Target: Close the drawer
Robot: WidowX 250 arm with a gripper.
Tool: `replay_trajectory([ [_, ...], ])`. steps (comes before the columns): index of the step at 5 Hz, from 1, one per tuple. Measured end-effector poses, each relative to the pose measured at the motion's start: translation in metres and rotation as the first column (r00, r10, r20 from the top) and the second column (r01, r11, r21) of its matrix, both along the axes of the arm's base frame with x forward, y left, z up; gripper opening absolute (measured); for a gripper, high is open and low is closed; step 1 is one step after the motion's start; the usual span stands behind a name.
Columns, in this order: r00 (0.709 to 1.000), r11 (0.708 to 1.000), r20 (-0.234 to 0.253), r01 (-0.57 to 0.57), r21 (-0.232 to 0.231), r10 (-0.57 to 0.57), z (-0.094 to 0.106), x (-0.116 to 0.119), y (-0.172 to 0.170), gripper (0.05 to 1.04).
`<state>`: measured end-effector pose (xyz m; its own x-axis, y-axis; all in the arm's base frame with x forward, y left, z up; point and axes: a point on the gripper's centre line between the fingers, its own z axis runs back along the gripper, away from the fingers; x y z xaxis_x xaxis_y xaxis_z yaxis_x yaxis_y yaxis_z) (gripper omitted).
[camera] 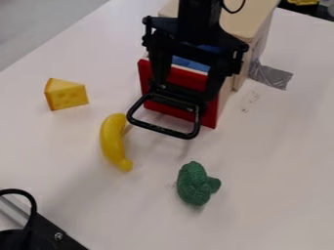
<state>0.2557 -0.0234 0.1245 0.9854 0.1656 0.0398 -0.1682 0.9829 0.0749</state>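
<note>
White tabletop (pixel 281 146), drawer (pixel 186 79) toward banana (pixel 113 139).

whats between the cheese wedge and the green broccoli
The yellow banana lies between the cheese wedge and the green broccoli, nearer the cheese, as the camera view shows.
</note>
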Motion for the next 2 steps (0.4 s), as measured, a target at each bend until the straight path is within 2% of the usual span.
replay_trajectory([
  [2,0.999,1.000,-0.044,-0.001,0.023,0.002,-0.0171,-0.0024,0.0038,0.998],
])
